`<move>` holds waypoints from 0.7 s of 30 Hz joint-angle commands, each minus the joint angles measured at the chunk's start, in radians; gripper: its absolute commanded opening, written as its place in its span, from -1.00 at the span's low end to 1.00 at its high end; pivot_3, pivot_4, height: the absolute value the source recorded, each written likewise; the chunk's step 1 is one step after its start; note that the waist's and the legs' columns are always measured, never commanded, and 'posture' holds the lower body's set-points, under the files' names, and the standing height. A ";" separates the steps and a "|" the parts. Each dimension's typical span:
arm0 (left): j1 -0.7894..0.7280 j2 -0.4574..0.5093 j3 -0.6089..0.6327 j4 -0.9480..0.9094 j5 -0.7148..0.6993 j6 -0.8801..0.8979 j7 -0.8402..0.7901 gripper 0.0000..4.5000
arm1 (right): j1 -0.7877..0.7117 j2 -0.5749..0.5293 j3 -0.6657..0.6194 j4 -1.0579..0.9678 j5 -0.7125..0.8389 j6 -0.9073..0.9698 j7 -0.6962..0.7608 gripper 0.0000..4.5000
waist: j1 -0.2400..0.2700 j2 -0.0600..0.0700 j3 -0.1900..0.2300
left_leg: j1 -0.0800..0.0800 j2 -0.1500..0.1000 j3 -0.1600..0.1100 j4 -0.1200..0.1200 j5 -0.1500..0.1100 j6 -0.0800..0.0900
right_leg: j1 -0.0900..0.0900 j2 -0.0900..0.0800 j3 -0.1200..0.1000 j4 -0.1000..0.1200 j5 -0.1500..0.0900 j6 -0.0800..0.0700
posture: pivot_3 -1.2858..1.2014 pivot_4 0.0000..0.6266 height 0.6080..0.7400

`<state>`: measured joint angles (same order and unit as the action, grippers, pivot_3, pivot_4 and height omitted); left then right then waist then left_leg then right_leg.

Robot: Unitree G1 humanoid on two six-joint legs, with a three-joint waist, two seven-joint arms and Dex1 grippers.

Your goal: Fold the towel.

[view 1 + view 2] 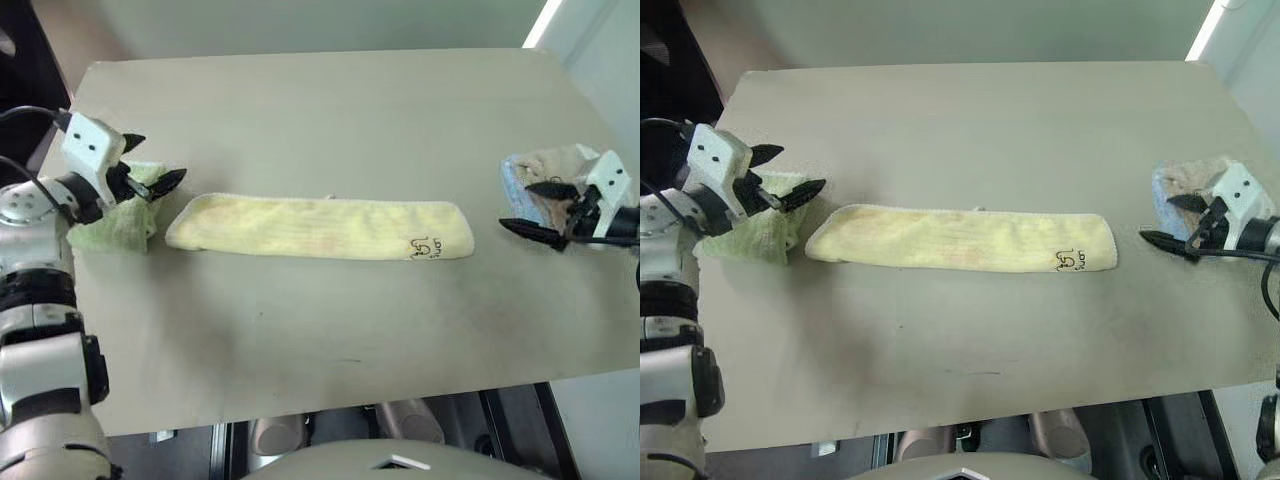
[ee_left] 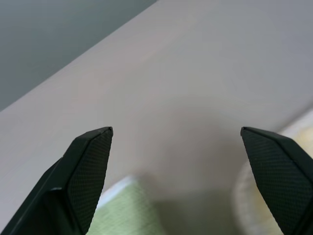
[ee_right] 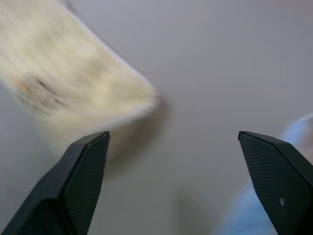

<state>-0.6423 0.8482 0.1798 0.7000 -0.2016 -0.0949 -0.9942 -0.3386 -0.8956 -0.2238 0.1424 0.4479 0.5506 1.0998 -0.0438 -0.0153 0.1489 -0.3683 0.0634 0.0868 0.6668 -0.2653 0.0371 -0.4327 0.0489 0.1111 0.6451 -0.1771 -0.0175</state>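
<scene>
Left eye view: pale yellow ribbed terry towel point(image 1: 318, 227) lies folded into a long narrow strip across mid worktop point(image 1: 330, 110). Small dark embroidered mark point(image 1: 425, 245) near its right end, lettering unreadable. Left end effector point(image 1: 150, 165) spread wide, empty, over green terry towel point(image 1: 115, 225). Right end effector point(image 1: 537, 208) also wide, empty, by crumpled beige towel point(image 1: 545, 168). Neither touches the yellow towel.

Pale yellow ribbed towel point(image 1: 320, 228), green towel point(image 1: 115, 222), beige table point(image 1: 330, 110).
</scene>
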 commanded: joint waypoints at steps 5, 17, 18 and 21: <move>0.113 -0.030 -0.001 -0.361 -0.116 0.150 -0.073 1.00 | 0.094 0.115 -0.240 -0.306 0.430 0.723 -0.289 0.97 | -0.001 -0.002 0.000 | 0.000 -0.001 0.000 0.002 0.000 0.000 | 0.001 0.000 0.001 -0.001 0.000 0.003 | 0.03 -0.52 0.99; 0.206 -0.049 -0.083 -0.540 -0.120 0.216 -0.132 1.00 | 0.044 0.284 -0.398 -0.284 0.528 1.064 -0.630 0.97 | 0.001 -0.003 -0.001 | 0.000 -0.001 0.000 0.006 -0.002 0.003 | 0.000 0.000 0.000 0.002 0.004 0.002 | 0.03 -0.52 0.99; 0.208 -0.053 -0.084 -0.547 -0.125 0.221 -0.133 1.00 | 0.046 0.291 -0.402 -0.282 0.548 1.064 -0.651 0.97 | 0.001 -0.003 -0.001 | 0.000 -0.001 0.000 0.006 -0.002 0.003 | 0.000 0.000 0.000 0.002 0.004 0.002 | 0.03 -0.52 0.99; 0.215 -0.059 -0.089 -0.571 -0.134 0.230 -0.142 1.00 | 0.034 0.323 -0.420 -0.258 0.593 1.064 -0.734 0.97 | 0.003 -0.003 -0.001 | 0.000 -0.001 0.000 0.006 -0.002 0.003 | 0.000 0.000 0.000 0.002 0.004 0.002 | 0.03 -0.52 0.99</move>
<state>-0.4277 0.7891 0.0917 0.1725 -0.3209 0.1313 -1.1291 -0.2914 -0.5826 -0.6120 -0.1198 0.9939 1.6077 0.4178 -0.0413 -0.0183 0.1477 -0.3686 0.0627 0.0865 0.6725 -0.2673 0.0405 -0.4326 0.0489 0.1114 0.6470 -0.1730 -0.0152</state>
